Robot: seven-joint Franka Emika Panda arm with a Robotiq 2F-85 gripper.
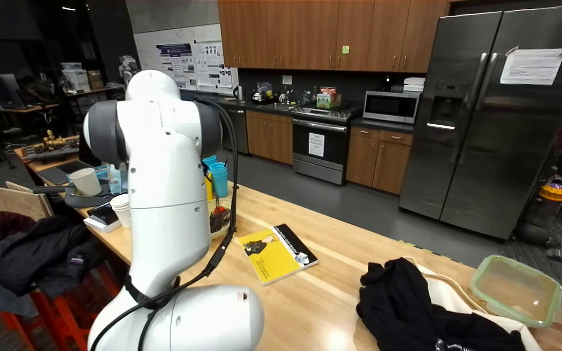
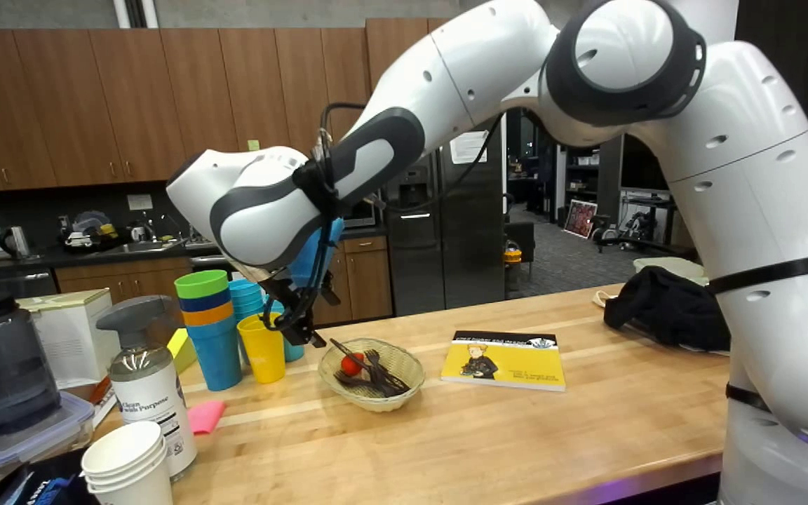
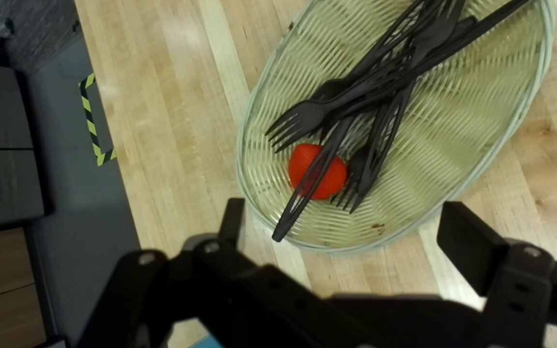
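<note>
In the wrist view, off to the left, the straight edge of the table (image 3: 177, 96), with grey floor (image 3: 80, 203) and striped tape (image 3: 91, 126) beyond; between edge and wicker basket (image 3: 481, 116), a broad strip of wood. In an exterior view, another stretch between basket and yellow-and-black book (image 2: 504, 361), and more from there to the black garment (image 2: 670, 312). Hovers with the gripper (image 3: 342, 212) spread wide, fingers (image 3: 467, 246) well above one end of the oval rim; not touching it. Inside the basket, dark plastic forks (image 3: 399, 79) in a crossed heap, with a red round thing (image 3: 334, 180) beneath one handle jutting over the rim.

Close by the gripper, a yellow cup (image 2: 264, 348) and a tall stack of coloured cups (image 2: 211, 340); farther along, a pink piece (image 2: 206, 416), a spray bottle (image 2: 155, 393) and white paper cups (image 2: 130, 463). Beside the garment, a green-rimmed container (image 1: 517, 290).

As surface, pale jointed wood, shiny in spots. Past the table, wooden cabinets (image 1: 305, 34), an oven (image 1: 333, 146) and a dark fridge (image 1: 515, 126).
</note>
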